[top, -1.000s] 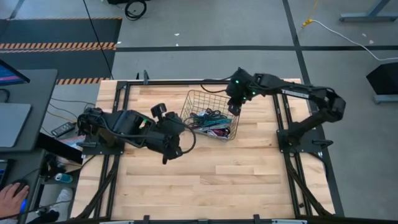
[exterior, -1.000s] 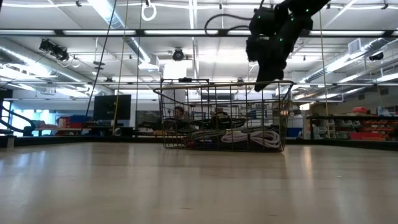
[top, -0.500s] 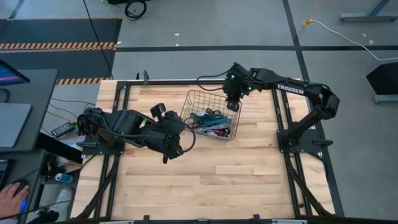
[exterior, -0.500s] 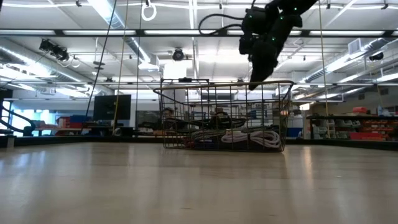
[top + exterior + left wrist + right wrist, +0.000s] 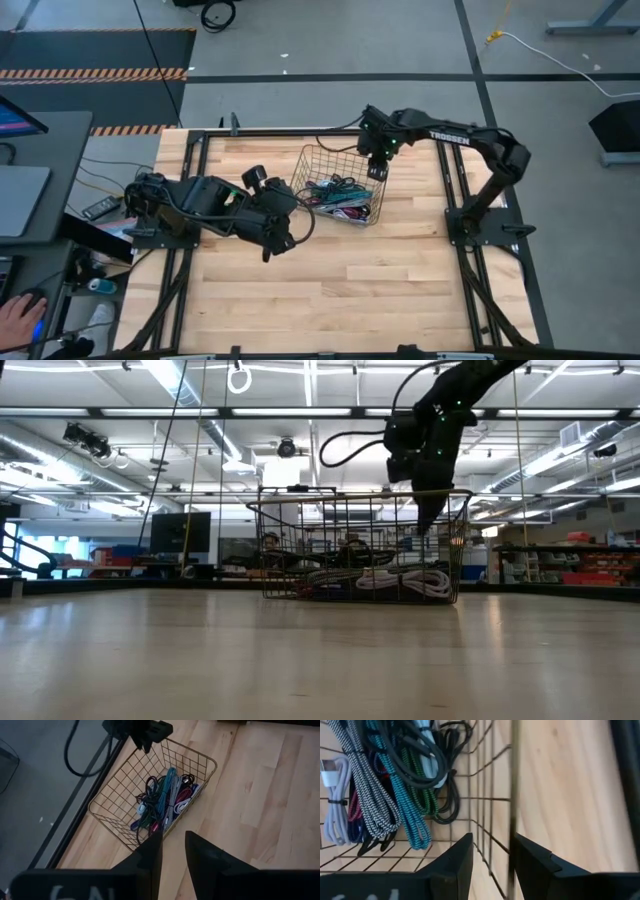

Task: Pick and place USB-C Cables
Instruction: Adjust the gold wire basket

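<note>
Left to right across the high view, with the wire basket [image 5: 338, 186] as the landmark. The left claw [image 5: 268, 252] waits over the bare wooden surface [image 5: 350, 290] beside the basket's left corner, high and well clear of the wire. In its own wrist view its fingers [image 5: 150, 855] are parted by a narrow gap with nothing between them, and they point toward the basket.

The cables [image 5: 340, 197] all lie inside the basket, heaped along its near wall: bundles in teal, black-and-white braid, green, black, magenta and pale grey. In the right wrist view the teal bundle [image 5: 405, 815] and the braided bundle [image 5: 367, 795] lie side by side with their long axes roughly parallel, running along the basket floor toward the side wall.

The right claw [image 5: 376, 171] hangs over the basket's right rim, at the corner farthest from the left arm. Its fingers [image 5: 455, 865] are spread and empty, and they appear to straddle the basket's wire side wall, one inside and one out. The low view shows its tip [image 5: 424, 520] dipped just below rim height.

The right claw is clearly the nearer. By judgement, the cables lie inward from it, toward the basket's middle and lower down, so a pick needs a shift off the wall before descending.
</note>
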Tool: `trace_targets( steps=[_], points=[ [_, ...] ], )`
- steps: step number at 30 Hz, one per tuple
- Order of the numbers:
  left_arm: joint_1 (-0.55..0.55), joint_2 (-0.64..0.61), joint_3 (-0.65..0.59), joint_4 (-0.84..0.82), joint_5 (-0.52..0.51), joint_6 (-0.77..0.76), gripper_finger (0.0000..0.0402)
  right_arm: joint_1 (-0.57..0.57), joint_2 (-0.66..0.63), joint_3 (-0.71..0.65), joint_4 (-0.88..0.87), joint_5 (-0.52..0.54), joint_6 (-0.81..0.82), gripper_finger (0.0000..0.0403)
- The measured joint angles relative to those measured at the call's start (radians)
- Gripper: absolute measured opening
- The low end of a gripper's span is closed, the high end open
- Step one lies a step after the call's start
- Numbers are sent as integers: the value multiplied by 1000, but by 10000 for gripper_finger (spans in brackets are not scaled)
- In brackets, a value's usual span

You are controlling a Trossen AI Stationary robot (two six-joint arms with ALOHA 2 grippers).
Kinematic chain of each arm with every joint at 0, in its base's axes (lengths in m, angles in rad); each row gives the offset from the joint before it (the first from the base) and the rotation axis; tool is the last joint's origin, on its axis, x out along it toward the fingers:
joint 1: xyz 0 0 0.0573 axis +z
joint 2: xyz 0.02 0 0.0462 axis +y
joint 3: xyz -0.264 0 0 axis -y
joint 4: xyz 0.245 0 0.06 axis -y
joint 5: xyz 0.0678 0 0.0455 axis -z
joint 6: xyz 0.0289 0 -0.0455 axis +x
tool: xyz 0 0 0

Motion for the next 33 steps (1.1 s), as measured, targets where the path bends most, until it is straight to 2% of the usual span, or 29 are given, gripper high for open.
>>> trace_targets(
  steps=[6,11,14,23,33],
  points=[
    [0,0,0,0,0,0,89,4,51,0,1,-21,-16,119],
    [0,0,0,1,0,0,89,10,54,0,-2,-47,-21,54],
    [0,0,0,2,0,0,89,9,39,3,1,-105,-8,14],
    [0,0,0,2,0,-4,89,23,38,0,-25,-207,-30,8],
    [0,0,0,2,0,-5,89,143,39,-2,-100,-243,-133,5]
  ],
)
